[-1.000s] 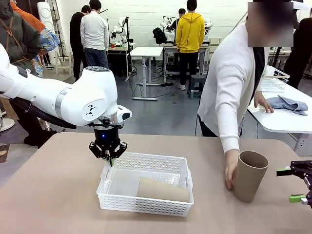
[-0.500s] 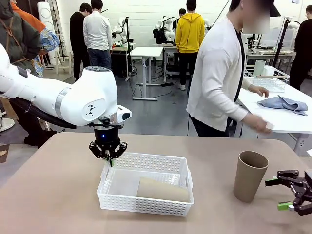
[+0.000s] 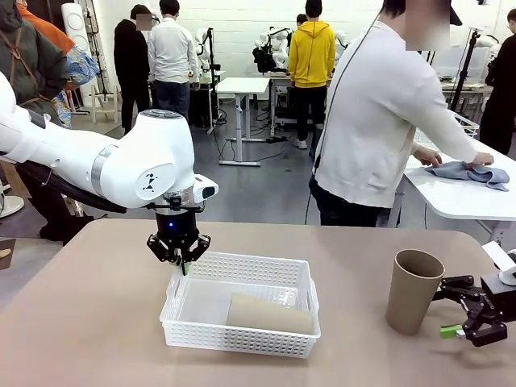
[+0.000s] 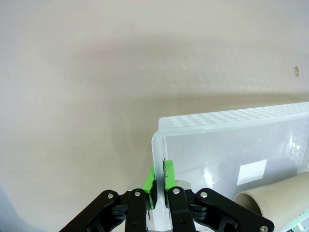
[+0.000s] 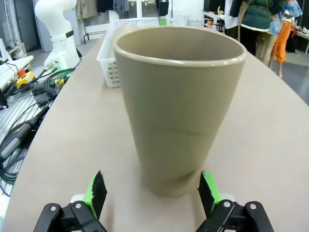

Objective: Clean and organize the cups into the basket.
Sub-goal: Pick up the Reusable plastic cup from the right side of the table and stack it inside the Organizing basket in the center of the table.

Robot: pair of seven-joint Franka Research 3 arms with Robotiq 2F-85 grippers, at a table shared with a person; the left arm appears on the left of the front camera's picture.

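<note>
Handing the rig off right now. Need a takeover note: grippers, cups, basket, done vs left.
Left gripper: shut on the rim of the basket at its far-left corner.
Right gripper: open, low over the table, fingers on either side of the upright brown cup near its base; no grip yet.
Cups: the lying brown cup rests on its side inside the basket; the upright one stands on the table to the basket's right.
Done: one cup is in the basket.
Left: close on the upright cup, carry it over, and probably lay it beside the first.
</note>
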